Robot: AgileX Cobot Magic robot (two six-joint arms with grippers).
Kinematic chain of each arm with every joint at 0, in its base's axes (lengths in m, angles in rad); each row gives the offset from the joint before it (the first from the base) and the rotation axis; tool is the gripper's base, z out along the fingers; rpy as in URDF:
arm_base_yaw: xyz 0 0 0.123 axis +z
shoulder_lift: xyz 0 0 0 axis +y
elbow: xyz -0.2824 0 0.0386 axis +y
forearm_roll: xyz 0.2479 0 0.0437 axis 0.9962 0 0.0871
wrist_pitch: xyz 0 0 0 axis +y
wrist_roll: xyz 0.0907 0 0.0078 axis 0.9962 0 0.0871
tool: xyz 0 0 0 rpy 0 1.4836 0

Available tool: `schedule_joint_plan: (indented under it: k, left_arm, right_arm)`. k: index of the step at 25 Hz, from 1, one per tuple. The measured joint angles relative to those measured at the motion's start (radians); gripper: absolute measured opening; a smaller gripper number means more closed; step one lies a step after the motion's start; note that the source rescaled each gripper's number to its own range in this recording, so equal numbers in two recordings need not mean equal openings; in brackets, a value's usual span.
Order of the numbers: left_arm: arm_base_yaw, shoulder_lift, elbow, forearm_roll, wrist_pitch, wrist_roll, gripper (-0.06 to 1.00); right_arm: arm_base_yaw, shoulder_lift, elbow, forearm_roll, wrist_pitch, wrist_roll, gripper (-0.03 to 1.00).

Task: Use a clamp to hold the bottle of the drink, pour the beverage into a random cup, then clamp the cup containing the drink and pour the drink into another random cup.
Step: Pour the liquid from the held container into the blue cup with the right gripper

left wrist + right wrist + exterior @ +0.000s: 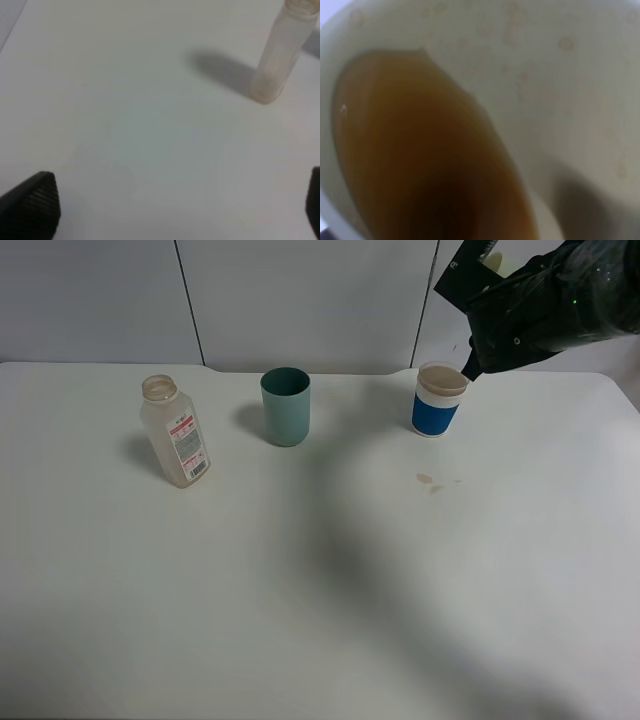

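1. Left gripper (170,207): hovering high over the white table (300,620), jaws spread as wide as they go. Only the two black fingertips (31,206) are showing, and nothing is lying between them.

2. Bottle (176,432): standing upright at the table's left, long axis vertical, uncapped mouth pointing up, label facing forward and right. In the left wrist view the bottle (280,55) is sitting well ahead of the open jaws and off to one side, touching neither.

3. Teal tumbler (286,406): standing upright near mid-table, mouth up, apart from everything else.

4. Blue-banded cup (439,400): standing upright right of centre, mouth up. Small brown spots (430,481) are lying on the table just in front of it.

5. Right gripper (500,335): hanging above and just right of the blue-banded cup, a dark tip reaching down to that cup's rim. Its jaws are clamping tight on the yellow-green tumbler (560,75), which is filling the right wrist view. The tumbler is tipping well off upright, with the beverage (430,165) pooling along one inner wall. The arm is hiding which way its mouth is pointing.
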Motion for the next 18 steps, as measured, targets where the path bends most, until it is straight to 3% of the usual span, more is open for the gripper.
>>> schedule_joint_plan:
  k: [18]
  left_arm:
    - [0.000, 0.000, 0.000, 0.000, 0.000, 0.000, 1.00]
  right_arm:
    - [-0.001, 0.000, 0.000, 0.000, 0.061, -0.128, 0.03]
